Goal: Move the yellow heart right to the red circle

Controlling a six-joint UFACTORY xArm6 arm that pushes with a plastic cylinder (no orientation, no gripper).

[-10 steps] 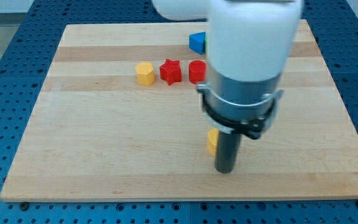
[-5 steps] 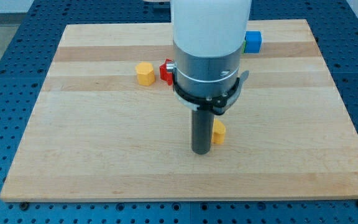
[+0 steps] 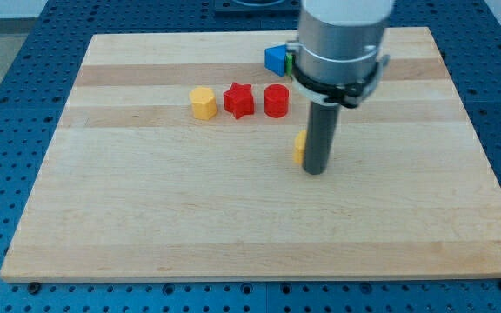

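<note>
Pressing against the view's right side of the yellow heart (image 3: 298, 147), our tip (image 3: 316, 170) rests on the desk (image 3: 146, 217); we carry no claw, only this rod. The heart sits below and slightly right of the red circle (image 3: 276, 100), apart from it. Mostly hidden behind the rod, its pointing direction and long axis probably cannot be judged.

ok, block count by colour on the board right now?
Yellow: 2, the hexagon and the heart, mostly hidden behind my tip.
Red: 2, the star and the circle.
Blue: 1, the blue block, partly hidden.
Green: 1, partly hidden.
Total: 6 visible.
</note>
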